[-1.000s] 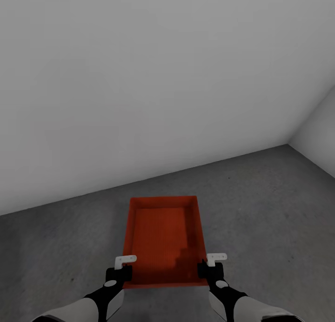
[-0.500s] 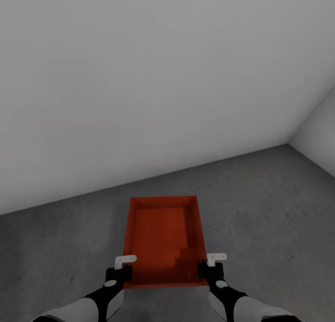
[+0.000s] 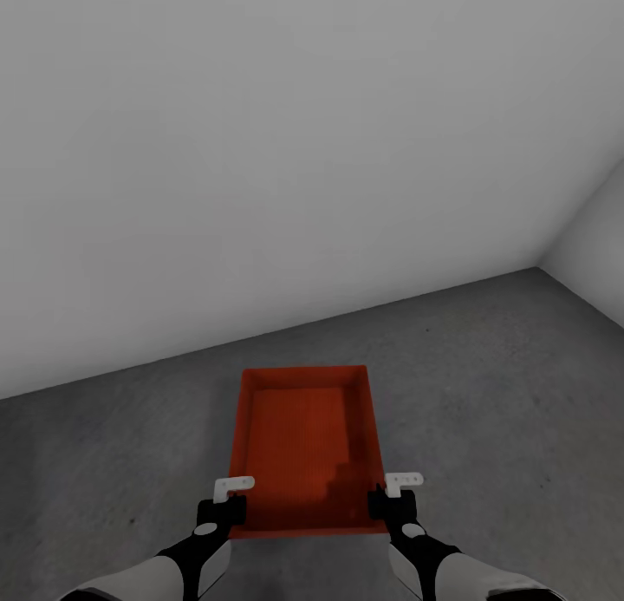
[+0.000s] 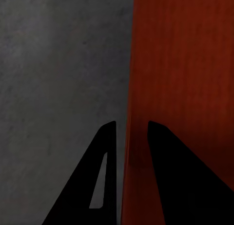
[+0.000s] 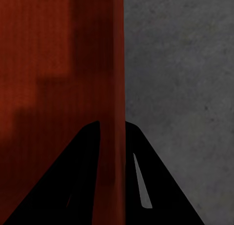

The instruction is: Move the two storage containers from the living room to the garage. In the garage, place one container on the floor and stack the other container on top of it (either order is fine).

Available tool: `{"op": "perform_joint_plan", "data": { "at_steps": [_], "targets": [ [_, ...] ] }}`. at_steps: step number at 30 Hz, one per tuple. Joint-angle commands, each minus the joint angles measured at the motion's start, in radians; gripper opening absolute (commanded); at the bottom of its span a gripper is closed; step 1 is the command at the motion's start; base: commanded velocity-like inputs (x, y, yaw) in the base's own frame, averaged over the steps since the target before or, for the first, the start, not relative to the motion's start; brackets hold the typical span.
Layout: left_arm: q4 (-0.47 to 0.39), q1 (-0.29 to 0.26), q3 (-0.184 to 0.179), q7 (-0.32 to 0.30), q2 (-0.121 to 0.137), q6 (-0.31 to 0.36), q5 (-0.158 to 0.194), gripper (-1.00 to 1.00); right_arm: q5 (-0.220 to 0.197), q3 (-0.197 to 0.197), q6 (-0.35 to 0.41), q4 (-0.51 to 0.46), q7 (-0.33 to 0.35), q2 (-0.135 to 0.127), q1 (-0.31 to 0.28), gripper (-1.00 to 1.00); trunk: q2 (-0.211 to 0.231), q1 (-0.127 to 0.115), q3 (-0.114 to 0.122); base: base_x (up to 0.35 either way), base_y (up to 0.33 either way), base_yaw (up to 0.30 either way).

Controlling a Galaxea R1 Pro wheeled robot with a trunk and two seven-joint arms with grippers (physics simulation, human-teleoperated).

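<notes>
One orange-red storage container lies lengthwise ahead of me, low over the dark grey concrete floor of the garage. I cannot tell whether it touches the floor. My left gripper is at its near left corner. In the left wrist view the left gripper straddles the thin side wall, with a sliver of floor beside the outer finger. My right gripper is at the near right corner. In the right wrist view the right gripper is clamped tight on the other side wall.
A plain grey wall rises just beyond the container. A second wall meets it at a corner on the right. Bare concrete stretches to both sides of the container.
</notes>
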Motion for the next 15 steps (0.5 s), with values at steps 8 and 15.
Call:
{"op": "perform_joint_plan", "data": {
  "at_steps": [8, 15],
  "targets": [
    [-0.001, -0.001, -0.017, 0.019, 0.000, -0.064, 0.004, -1.00, -0.036, -0.057, -0.008, 0.004, -0.009, 0.026, -0.001, -1.00, -0.001, 0.000, -0.001, 0.000, 0.000, 0.000],
    [-0.001, 0.000, -0.018, 0.019, 0.000, -0.064, 0.004, -1.00, -0.036, -0.058, -0.008, 0.004, -0.009, 0.026, -0.001, -1.00, -0.050, 0.027, -0.023, 0.000, 0.000, 0.000]
  ]
}}
